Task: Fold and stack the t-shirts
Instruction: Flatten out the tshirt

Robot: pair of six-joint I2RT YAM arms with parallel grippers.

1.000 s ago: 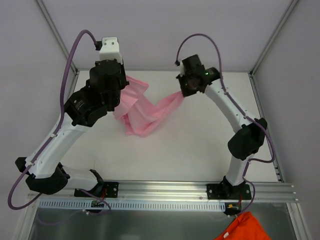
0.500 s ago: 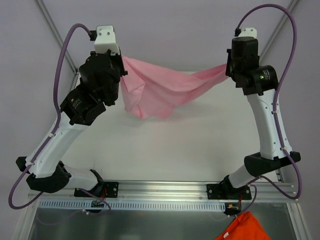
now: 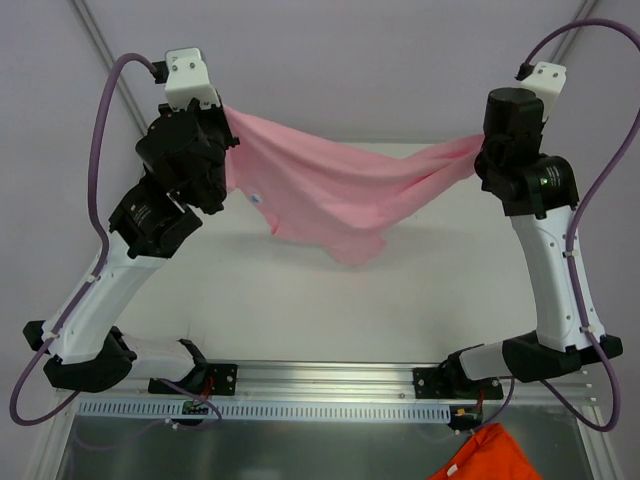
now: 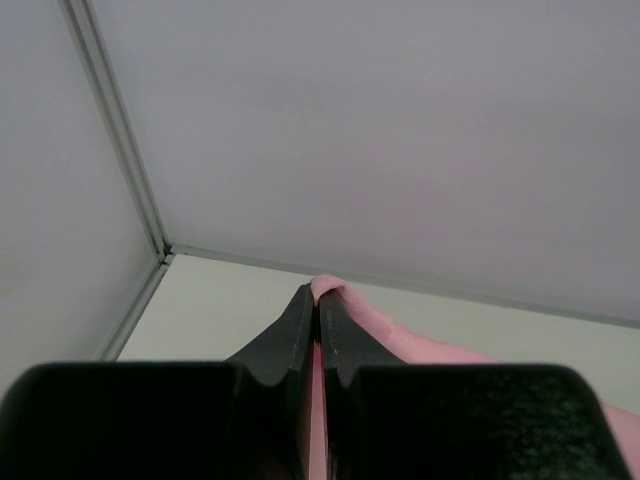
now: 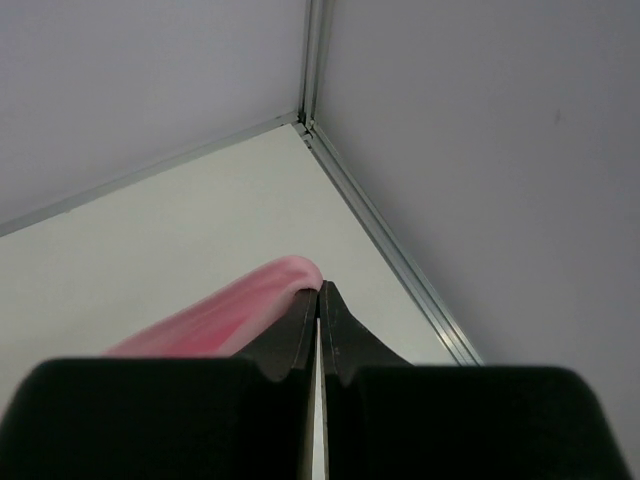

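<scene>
Nearest, an orange cloth [image 3: 490,455] lies below the rail by the right arm's base, well apart from the rest. Above the white table [image 3: 300,310], the light pink t-shirt [image 3: 340,190] hangs stretched in the air between the two arms, its lower edge sagging to a point near the middle. Farther back, the left gripper [image 4: 318,297] is pinched closed on one upper edge of the fabric and the right gripper [image 5: 318,290] is pinched closed on the opposite edge, with pink cloth bunching at each pair of fingertips.
</scene>
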